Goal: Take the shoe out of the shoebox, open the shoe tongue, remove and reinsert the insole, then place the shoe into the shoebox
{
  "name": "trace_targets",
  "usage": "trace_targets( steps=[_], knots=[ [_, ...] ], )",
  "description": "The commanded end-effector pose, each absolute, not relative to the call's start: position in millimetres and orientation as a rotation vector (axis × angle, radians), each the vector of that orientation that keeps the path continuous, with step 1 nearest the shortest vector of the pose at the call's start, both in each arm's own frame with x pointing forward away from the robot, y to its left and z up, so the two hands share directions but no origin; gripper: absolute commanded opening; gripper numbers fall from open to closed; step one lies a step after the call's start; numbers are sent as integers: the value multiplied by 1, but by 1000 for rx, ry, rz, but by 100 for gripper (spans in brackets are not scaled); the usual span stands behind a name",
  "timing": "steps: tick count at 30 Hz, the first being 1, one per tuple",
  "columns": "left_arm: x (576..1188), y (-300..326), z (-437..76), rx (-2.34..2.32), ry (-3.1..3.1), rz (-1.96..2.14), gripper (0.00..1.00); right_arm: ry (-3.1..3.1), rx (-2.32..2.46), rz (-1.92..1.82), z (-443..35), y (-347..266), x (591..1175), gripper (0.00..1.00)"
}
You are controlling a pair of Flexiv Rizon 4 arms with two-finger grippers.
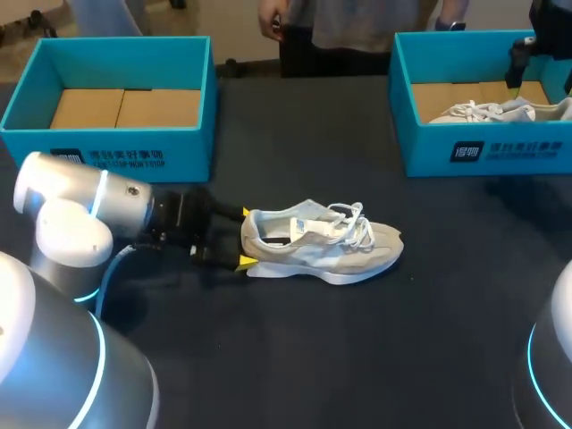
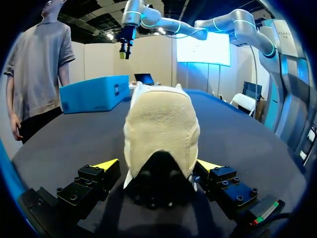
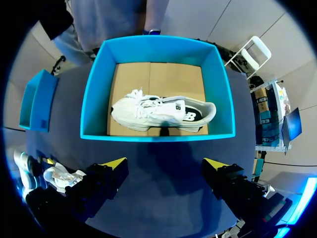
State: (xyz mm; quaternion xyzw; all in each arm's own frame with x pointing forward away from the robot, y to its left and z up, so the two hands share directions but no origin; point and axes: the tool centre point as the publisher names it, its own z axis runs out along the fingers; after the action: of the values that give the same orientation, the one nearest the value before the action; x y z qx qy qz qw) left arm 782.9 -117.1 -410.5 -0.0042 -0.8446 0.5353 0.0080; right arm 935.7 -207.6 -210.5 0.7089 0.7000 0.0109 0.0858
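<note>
The left tool straddles the heel of the beige shoe, which stands on its sole on the dark desk; it is open, not clamping. The shoe looks light. Its suede-like upper seems soft and yielding, the padded heel and pale foam sole firmer, so the heel seems the best hold; loose white laces may snag. The right tool gapes wide, empty, above a blue cardboard box holding 1 white shoe.

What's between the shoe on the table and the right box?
Nothing: bare table between shoe and right box, per the head view.
</note>
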Motion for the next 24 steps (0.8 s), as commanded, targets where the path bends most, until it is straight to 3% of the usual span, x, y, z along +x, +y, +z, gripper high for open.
trace_targets(
  steps=[1,24],
  knots=[
    [773,-121,-412,-3,-2645,1679,100,2085,2112,35,-211,-208,935,100],
    [767,-136,-421,28,-2668,1709,99,2085,2112,35,-211,-208,935,100]
  ],
)
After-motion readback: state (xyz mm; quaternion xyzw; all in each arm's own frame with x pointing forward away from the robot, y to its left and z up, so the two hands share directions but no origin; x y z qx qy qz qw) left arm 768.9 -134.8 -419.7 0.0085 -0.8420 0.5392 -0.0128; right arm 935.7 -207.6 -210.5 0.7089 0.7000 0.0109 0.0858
